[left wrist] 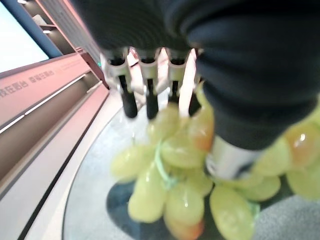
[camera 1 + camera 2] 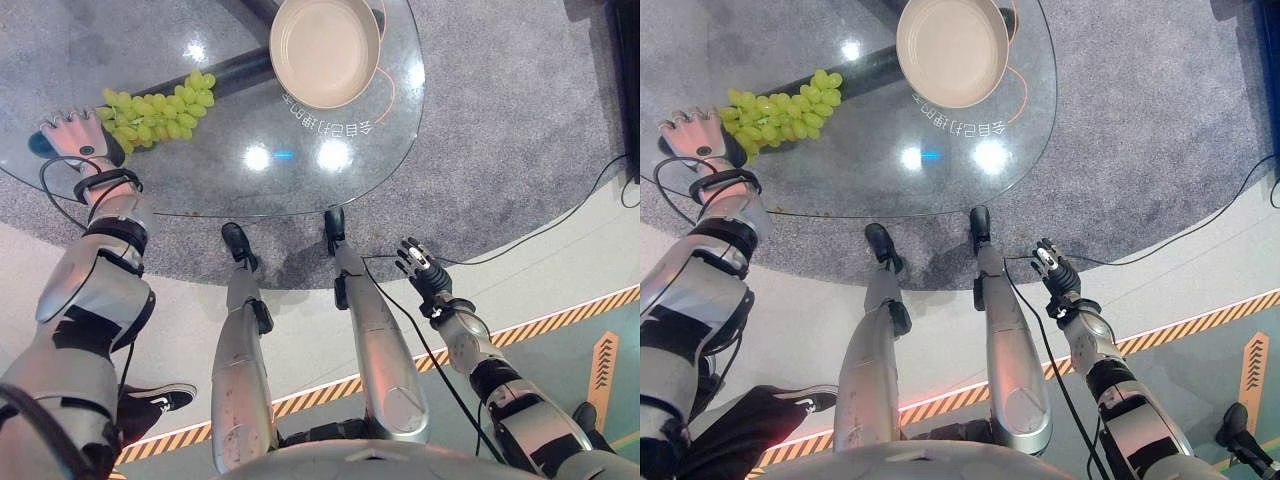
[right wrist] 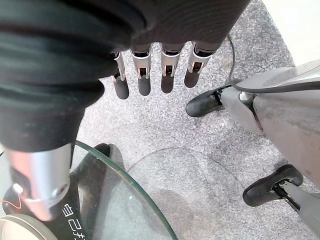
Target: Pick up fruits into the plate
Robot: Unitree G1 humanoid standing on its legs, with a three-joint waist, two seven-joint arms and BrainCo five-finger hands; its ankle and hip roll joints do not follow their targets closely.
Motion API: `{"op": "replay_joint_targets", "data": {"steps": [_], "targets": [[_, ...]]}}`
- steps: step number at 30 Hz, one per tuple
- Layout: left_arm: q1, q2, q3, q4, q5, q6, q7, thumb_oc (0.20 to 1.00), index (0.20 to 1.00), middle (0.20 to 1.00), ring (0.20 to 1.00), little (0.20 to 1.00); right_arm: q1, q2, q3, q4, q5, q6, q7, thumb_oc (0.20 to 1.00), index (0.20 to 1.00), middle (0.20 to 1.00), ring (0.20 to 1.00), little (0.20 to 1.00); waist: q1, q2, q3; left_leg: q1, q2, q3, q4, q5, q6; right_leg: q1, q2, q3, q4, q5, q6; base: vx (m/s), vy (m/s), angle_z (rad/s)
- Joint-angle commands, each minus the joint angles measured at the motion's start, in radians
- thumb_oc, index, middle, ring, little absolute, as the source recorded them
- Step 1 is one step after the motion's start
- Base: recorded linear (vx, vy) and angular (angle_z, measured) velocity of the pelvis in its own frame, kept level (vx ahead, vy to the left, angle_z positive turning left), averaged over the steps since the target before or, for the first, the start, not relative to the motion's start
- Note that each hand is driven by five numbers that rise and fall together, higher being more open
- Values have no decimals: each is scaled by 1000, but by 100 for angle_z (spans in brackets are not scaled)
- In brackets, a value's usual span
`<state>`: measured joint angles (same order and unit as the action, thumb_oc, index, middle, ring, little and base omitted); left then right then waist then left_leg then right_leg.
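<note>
Left eye view, near to far: your right hand [image 2: 418, 262] hangs low beside the legs, off the surface [image 2: 230, 185], over grey carpet [image 2: 500, 150]. Right wrist view shows its fingers [image 3: 144, 80] straight and spread, holding nothing, w/ the glass edge of the surface just below them.

Next up, your left hand [image 2: 72, 135] sits at the surface's left edge, fingers partly bent & closing, nothing gripped. Its fingertips are just beside the near end of the grapes [image 2: 155, 112]. Left wrist view confirms: partly bent fingers [image 1: 131, 97] reach down at the bunch's end, grapes lying right under the palm; you can't tell from that view if palm actually touches them.

Grapes = green bunch lying on the glass, left part of the surface, not in the plate [image 2: 325, 50]. Bunch runs diagonally from the left hand up toward the plate.

Farthest: plate, cream-coloured, round, sits at the far side of the surface, well apart from the grapes, no fruit in it.
</note>
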<state>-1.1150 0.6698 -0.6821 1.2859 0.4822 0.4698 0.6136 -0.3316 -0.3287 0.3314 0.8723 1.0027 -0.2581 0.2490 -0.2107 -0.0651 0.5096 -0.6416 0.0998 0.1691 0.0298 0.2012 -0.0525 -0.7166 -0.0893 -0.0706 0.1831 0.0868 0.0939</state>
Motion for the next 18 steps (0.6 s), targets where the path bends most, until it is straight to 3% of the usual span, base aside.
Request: {"op": "replay_joint_targets", "data": {"steps": [1,16,17,18], "targets": [[-52,61,0,15,-7,-19,-15,200,200,200,200,200,43,25,11,-63,35,-26,4,1000,1000,1000,1000,1000,8,-53,10,7,-48,-10,94,-129,-11,3,96,-4,14,13,-33,0,0,0],[-64,22,-22,-3,-1,-8,-38,200,200,200,200,200,44,29,13,-85,45,-38,-1,1000,1000,1000,1000,1000,-5,-58,10,-4,-47,-2,76,-122,-16,-14,97,3,-6,29,-28,0,0,0],[-66,22,-25,-4,-1,-11,-45,426,426,426,426,426,45,29,12,-83,45,-39,2,1000,1000,1000,1000,1000,-5,-58,10,-3,-47,-1,75,-122,-17,-13,96,3,-7,29,-27,0,0,0],[-65,19,-28,-4,1,-13,-46,589,589,589,589,589,44,29,12,-82,46,-39,2,1000,1000,1000,1000,1000,-6,-57,10,-2,-47,0,74,-121,-17,-13,96,3,-7,30,-27,0,0,0]]}}
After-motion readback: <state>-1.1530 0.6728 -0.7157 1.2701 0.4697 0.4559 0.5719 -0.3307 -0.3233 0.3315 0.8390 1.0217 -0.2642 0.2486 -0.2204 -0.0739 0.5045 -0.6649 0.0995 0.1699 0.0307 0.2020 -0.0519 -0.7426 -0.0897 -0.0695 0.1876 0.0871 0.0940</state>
